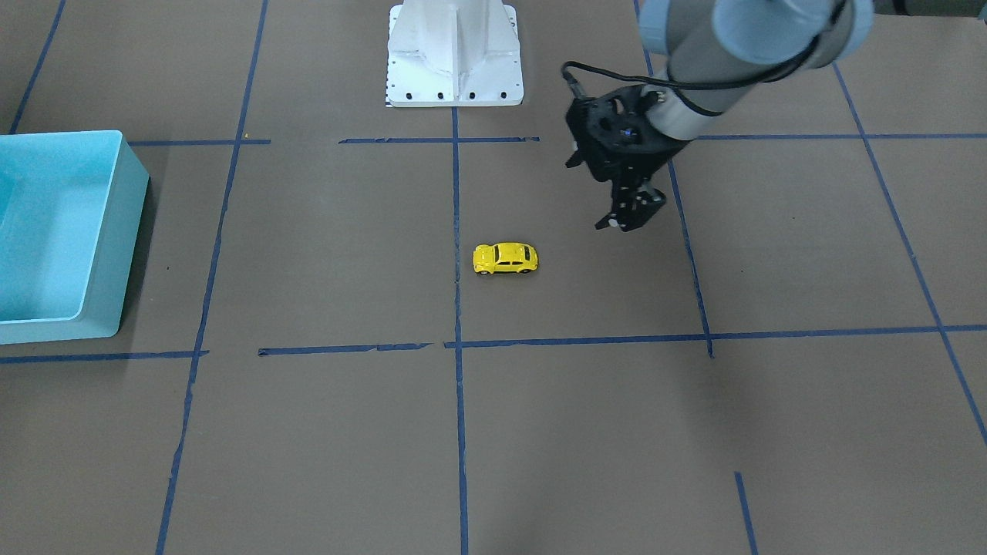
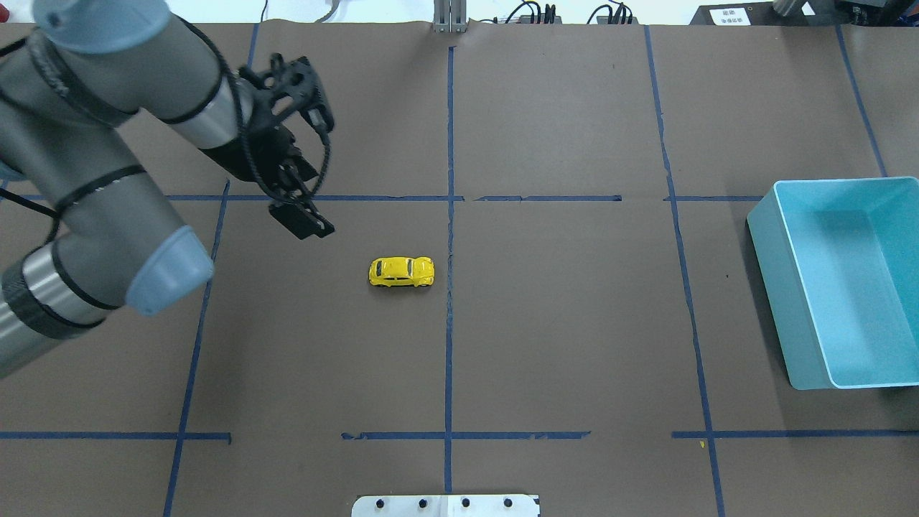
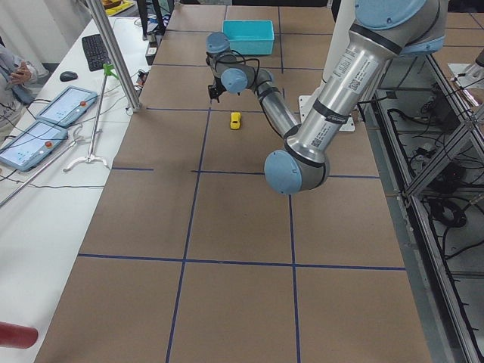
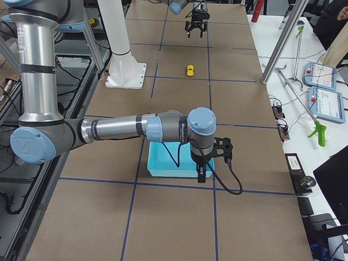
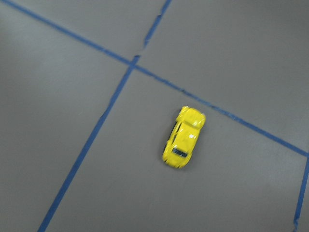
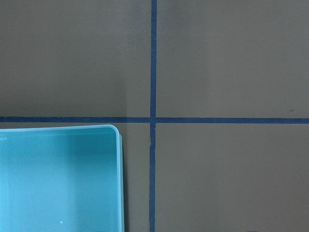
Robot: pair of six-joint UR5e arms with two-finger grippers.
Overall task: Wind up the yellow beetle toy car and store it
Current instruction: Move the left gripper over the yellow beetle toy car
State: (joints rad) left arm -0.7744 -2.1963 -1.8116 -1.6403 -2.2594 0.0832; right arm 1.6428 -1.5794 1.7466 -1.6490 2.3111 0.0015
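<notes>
Watching the yellow beetle toy car (image 2: 402, 272), I am seeing it sitting on its wheels near the middle of the table (image 2: 574, 323), lengthwise across it, one end just beside the long blue tape line (image 2: 449, 287) and nothing touching it. I am reading this as the approach before the first pinch: the left gripper (image 2: 303, 221) is hovering off to the car's side, apart from it, fingers spread and carrying nothing. To do this well, I am planning on bringing it straight over the roof, turning the wrist so the fingers are closing across the narrow glossy flanks, not nose to tail, and keeping the wheels on the paper so a backward drag is loading the spring; the rounded body is likely slipping under a shallow or off-centre grip. Open brown paper is lying on every side of the car, so a pull-back stroke is having room. The light blue bin (image 2: 784, 287) is standing well apart at the robot's right end, and the right gripper (image 4: 201, 171) is hanging beside its edge; I cannot tell how its fingers are standing.
</notes>
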